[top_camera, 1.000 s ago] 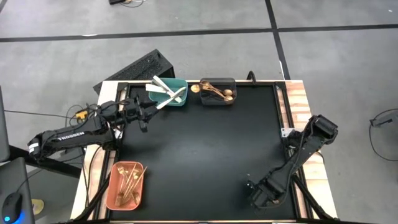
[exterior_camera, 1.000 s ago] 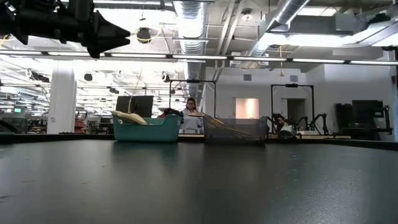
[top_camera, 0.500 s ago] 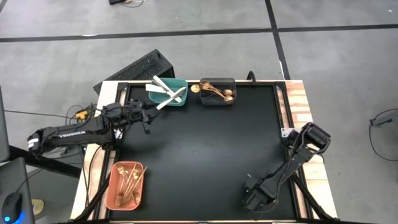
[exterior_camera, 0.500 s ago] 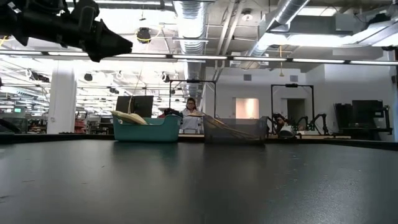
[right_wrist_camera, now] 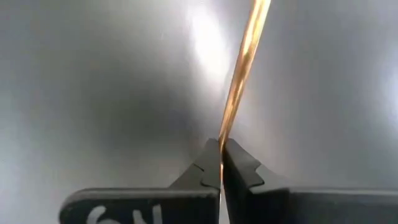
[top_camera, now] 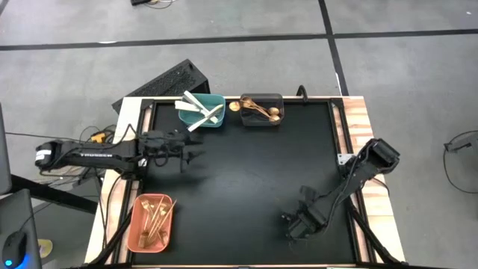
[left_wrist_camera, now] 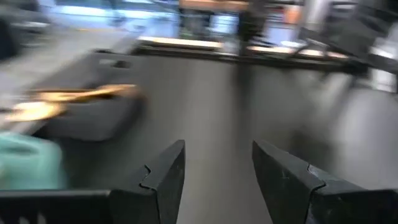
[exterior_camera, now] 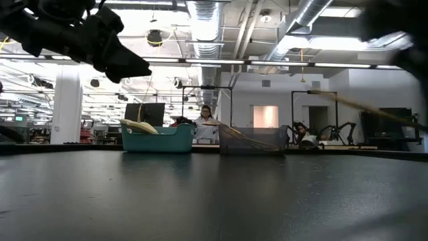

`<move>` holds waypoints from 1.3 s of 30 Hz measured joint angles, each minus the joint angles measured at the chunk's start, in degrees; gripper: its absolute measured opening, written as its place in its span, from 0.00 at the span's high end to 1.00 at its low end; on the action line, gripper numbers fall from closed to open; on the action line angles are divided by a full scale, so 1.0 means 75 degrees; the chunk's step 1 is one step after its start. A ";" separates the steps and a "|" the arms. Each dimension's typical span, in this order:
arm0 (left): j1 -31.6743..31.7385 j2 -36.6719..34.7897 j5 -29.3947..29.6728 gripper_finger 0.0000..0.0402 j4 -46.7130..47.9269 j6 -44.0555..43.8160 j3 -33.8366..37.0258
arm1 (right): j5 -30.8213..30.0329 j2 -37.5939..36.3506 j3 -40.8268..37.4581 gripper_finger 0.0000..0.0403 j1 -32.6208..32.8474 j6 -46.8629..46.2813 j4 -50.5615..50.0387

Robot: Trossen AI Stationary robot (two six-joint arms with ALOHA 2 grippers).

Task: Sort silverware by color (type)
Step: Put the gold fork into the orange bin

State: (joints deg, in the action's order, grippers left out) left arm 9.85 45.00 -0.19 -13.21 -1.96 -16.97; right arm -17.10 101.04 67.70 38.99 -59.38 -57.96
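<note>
Black matting covers the bench (top_camera: 246, 172), which stands on a grey floor. Only the right wrist view shows the held piece clearly: a thin gold utensil handle (right_wrist_camera: 239, 74) runs straight out from the right gripper (right_wrist_camera: 221, 155), whose fingers (right_wrist_camera: 202, 171) are pressed together on its near end. Which kind of utensil it is cannot be told, since its far end is cut off. From above, that gripper (top_camera: 293, 226) sits near the bench's front edge, toward the right front corner, and the utensil is too small to make out there. The low view adds a blurred gold streak (exterior_camera: 364, 107) slanting across the right side.

Sorted silverware lies in three bins: white knives (top_camera: 196, 110) in the teal bin (top_camera: 216, 101) and gold spoons (top_camera: 258, 109) in the dark grey bin (top_camera: 263, 122), both at the back edge, and gold forks (top_camera: 153, 217) in the salmon bin (top_camera: 149, 243) at the left front corner.

Over the bench's left side, just in front of the teal bin, hangs the left gripper (top_camera: 193, 155). Its wrist view shows its fingers (left_wrist_camera: 163, 180) apart with nothing between them.
</note>
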 joint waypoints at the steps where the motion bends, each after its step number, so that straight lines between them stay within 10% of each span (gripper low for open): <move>1: -0.0116 0.0144 -0.0263 0.57 -0.0130 -0.0063 0.0000 | -0.0562 -0.0098 0.0046 0.95 -0.0126 0.0008 0.0028; 11: -0.1089 0.1113 -0.0116 0.57 -0.2686 0.0585 0.0000 | -0.3340 -0.0284 0.0665 0.94 -0.1359 0.1740 0.1625; 22: -0.2196 0.2719 0.0061 0.57 -0.4855 0.1489 -0.0001 | -0.3103 -0.0284 0.0680 0.94 -0.2302 0.5674 0.5656; 39: -0.2315 0.4102 0.0326 0.58 -0.5360 0.0745 -0.1314 | -0.2076 -0.0287 0.0680 0.94 -0.2720 0.6983 0.6823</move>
State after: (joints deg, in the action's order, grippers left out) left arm -7.51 75.77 2.25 -53.42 3.62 -26.82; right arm -32.67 98.89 72.79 18.59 -7.00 -6.79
